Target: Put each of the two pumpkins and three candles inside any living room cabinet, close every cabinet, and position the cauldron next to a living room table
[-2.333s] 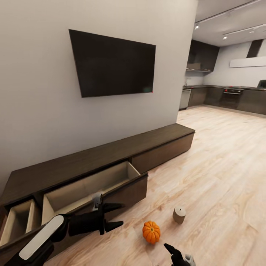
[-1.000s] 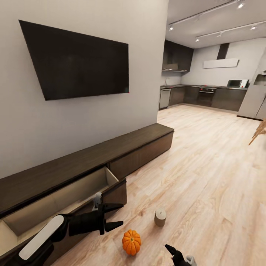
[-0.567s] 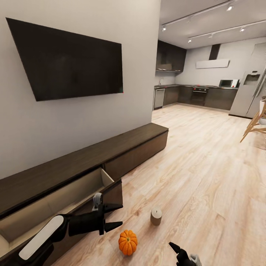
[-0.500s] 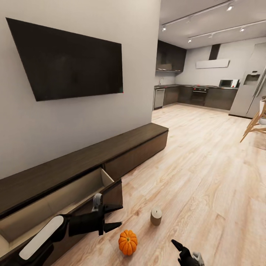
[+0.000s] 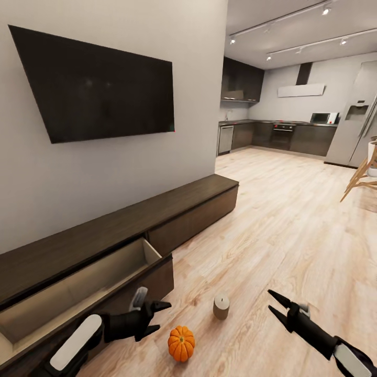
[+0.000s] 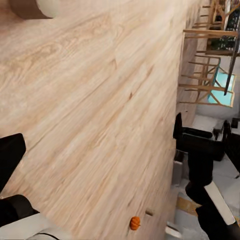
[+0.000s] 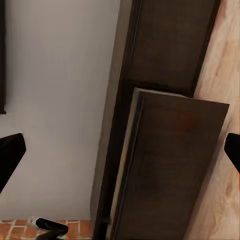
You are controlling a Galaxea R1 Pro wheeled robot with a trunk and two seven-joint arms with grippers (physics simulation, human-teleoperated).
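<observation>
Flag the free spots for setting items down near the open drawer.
Free: the open drawer interior, the cabinet top under the TV, and the floor beyond the candle. Crowded: the patch between both grippers, holding the pumpkin and the candle.

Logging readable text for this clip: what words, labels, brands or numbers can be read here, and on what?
None can be read.
TV: blank dark screen, no logo visible.
Fridge and microwave: too small and blurred to show any marking.
Pumpkin, candle, cabinet: plain, no text.
</observation>
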